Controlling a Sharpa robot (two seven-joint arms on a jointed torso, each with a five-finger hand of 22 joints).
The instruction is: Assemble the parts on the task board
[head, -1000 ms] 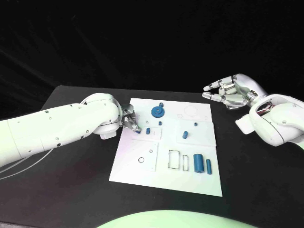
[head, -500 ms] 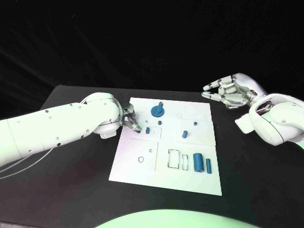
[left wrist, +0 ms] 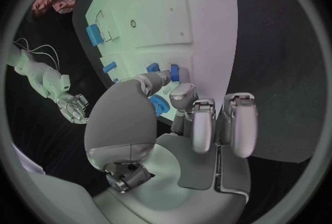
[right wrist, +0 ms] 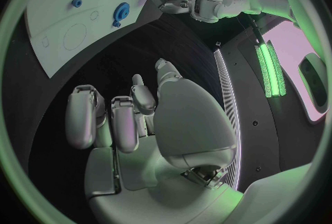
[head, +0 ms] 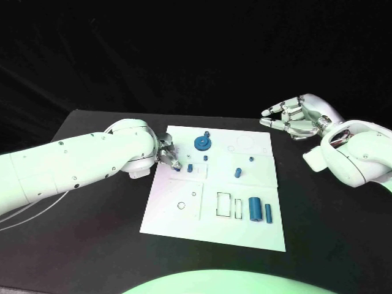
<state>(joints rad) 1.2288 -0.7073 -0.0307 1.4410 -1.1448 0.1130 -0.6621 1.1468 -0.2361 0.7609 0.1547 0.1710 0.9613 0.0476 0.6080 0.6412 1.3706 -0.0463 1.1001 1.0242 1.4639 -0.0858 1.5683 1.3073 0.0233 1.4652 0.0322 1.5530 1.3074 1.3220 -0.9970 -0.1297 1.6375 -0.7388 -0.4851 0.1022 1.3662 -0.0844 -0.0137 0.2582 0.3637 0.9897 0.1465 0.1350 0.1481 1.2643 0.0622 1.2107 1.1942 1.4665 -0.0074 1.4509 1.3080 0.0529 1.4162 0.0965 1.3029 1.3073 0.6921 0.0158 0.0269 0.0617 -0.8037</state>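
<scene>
Left hand [head: 167, 153] at left edge of task board [head: 249, 229], fingertips pinching small blue part [left wrist: 157, 104]. Right hand [head: 293, 118] beyond board's far right corner, fingers curled, holding nothing.

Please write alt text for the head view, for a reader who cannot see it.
The robot's left hand reaches onto the left edge of the white task board, its fingers at a small blue part. The right hand hovers empty beyond the board's far right corner, fingers curled.
</scene>
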